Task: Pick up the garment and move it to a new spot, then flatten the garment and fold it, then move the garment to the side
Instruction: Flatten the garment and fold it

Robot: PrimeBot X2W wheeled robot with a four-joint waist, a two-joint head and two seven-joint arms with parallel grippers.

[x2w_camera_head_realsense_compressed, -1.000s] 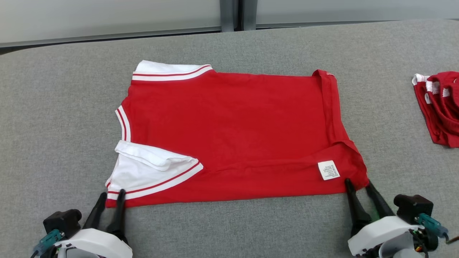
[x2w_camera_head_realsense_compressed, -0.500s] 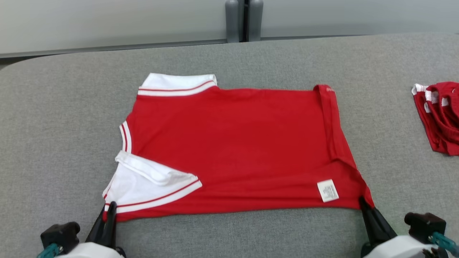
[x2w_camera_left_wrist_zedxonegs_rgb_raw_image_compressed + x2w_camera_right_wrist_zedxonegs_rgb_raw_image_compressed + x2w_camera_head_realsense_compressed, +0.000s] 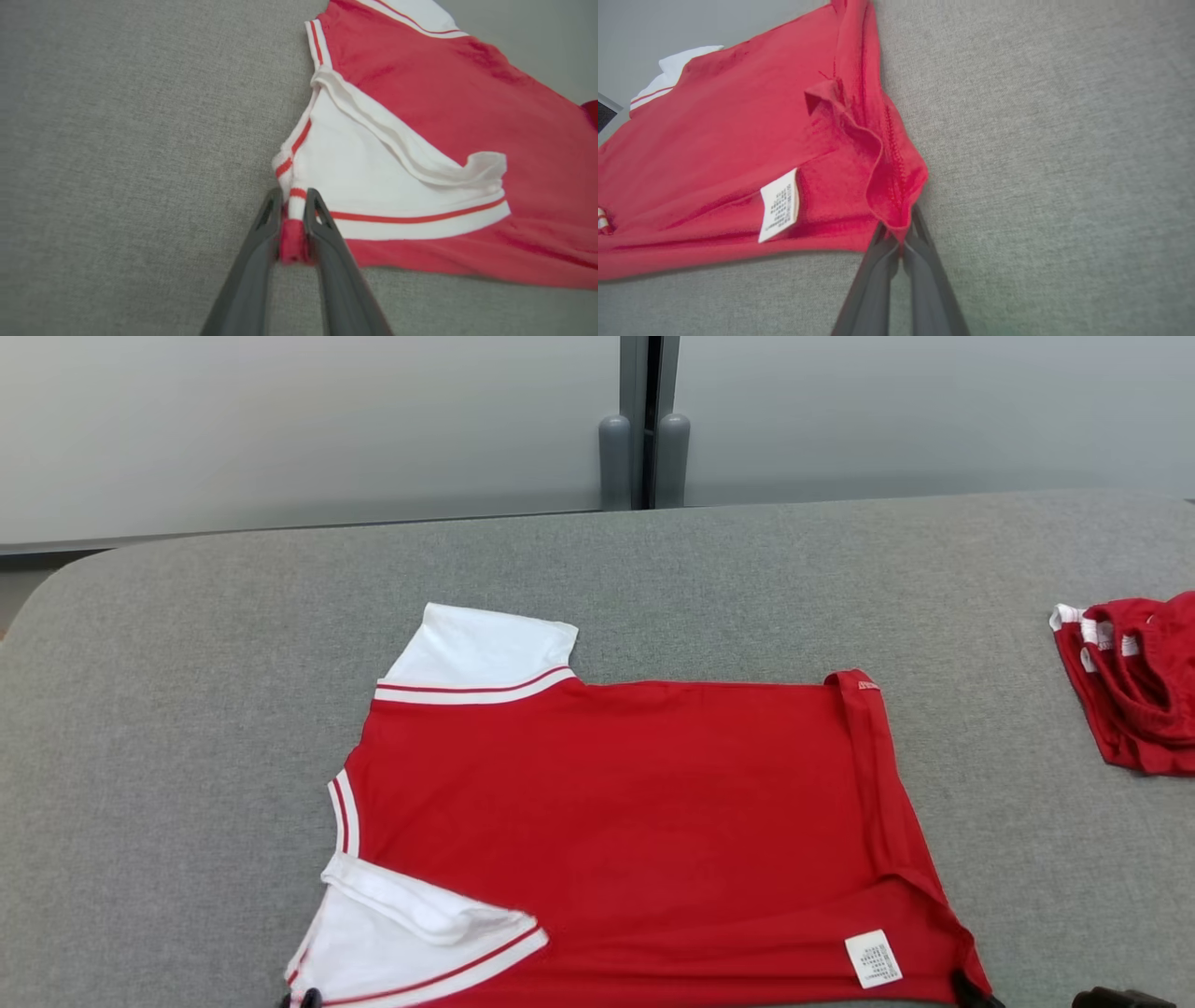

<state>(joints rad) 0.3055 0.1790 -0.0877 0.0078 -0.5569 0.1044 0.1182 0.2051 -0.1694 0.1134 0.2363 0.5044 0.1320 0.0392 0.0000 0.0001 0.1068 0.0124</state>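
Red shirt (image 3: 635, 821) lay spread on the grey surface (image 3: 187, 709), back panel up, roughly rectangular in outline. Shirt fabric: smooth knit, mostly flat, with a folded seam strip running down its right side. Two white panels, each edged with a thin red stripe: one (image 3: 481, 649) projected from the shirt's far-left corner, the other (image 3: 420, 943) lay doubled over at its near-left corner with a soft rolled crease. Narrow white-and-red ribbed trim (image 3: 342, 812) ran along the shirt's left edge between them. Small white printed care label (image 3: 873, 959) sat near the shirt's near-right corner.

Left gripper (image 3: 293, 196) was closed on the shirt's near-left corner, with the striped trim and red hem bunched between the dark fingers. Right gripper (image 3: 899, 221) was closed tight on the shirt's near-right corner, where the hem puckered into a raised fold.

Surface texture: coarse woven cloth, matte.

A crumpled red-and-white garment pile (image 3: 1134, 681) lay well apart to the shirt's right.
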